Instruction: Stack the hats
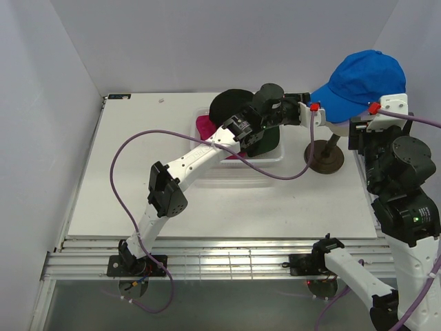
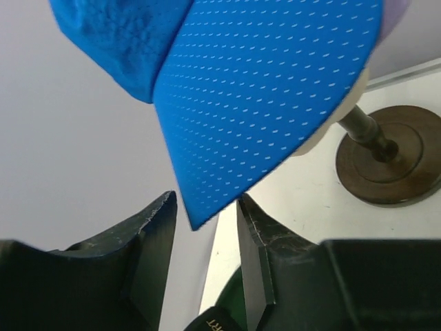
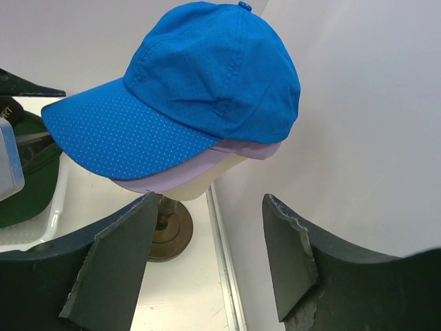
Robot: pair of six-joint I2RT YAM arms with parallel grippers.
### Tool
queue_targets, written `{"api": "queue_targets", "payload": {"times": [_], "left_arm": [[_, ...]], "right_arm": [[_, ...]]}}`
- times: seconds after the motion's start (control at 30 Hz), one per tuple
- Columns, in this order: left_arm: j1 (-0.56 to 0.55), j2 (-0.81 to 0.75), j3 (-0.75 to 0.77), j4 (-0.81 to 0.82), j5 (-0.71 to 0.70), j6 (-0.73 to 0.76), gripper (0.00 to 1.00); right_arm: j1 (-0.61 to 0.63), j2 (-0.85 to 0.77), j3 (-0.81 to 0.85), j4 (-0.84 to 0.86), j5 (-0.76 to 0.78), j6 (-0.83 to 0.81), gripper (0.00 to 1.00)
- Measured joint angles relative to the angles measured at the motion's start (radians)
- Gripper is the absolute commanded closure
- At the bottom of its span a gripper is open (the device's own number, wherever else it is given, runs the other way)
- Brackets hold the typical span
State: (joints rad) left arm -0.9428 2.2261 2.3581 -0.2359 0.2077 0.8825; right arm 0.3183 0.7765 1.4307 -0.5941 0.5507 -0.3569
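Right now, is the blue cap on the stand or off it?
On. In the right wrist view, the blue cap sits over the lavender cap, both seated on a cream cap on the stand.

Blue cap (image 3: 207, 83) perforated matt cloth; stand base (image 2: 389, 162) dull brown metal

blue cap (image 3: 213, 76) atop lavender cap (image 3: 200, 167), green cap (image 3: 27, 183) nearby

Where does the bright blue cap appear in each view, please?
Top external: blue cap upper right, above the brown stand base.
Left wrist: blue cap fills the top, brim tip between open jaws of the left gripper.
Right wrist: blue cap upper centre, over a lavender cap.
Shared landmark: the brown stand base.
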Motion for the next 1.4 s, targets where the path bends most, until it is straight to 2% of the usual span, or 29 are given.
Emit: {"api": "queue_targets", "payload": {"times": [0.43, 0.77, 0.93, 1.1, 1.4], "left_arm": [[-0.002, -0.063, 0.027, -0.161, 0.05, -0.053, 0.4], [-0.002, -0.117, 0.072, -0.285, 0.062, -0.137, 0.36], [0.008, -0.152, 0.061, -0.37, 0.062, -0.187, 0.35], [0.025, -0.206, 0.01, -0.421, 0.061, -0.215, 0.34], [0.034, -0.224, 0.004, -0.444, 0.06, -0.229, 0.33]], "right_arm": [[0.0, 0.068, 0.037, -0.039, 0.031, 0.037, 0.32], [-0.001, 0.27, 0.234, -0.055, 0.1, 0.064, 0.32], [-0.045, 0.387, 0.312, -0.026, 0.139, 0.036, 0.32], [-0.123, 0.432, 0.303, -0.002, 0.146, 0.015, 0.32], [-0.257, 0.394, 0.142, 0.034, 0.135, 0.014, 0.35]]}}
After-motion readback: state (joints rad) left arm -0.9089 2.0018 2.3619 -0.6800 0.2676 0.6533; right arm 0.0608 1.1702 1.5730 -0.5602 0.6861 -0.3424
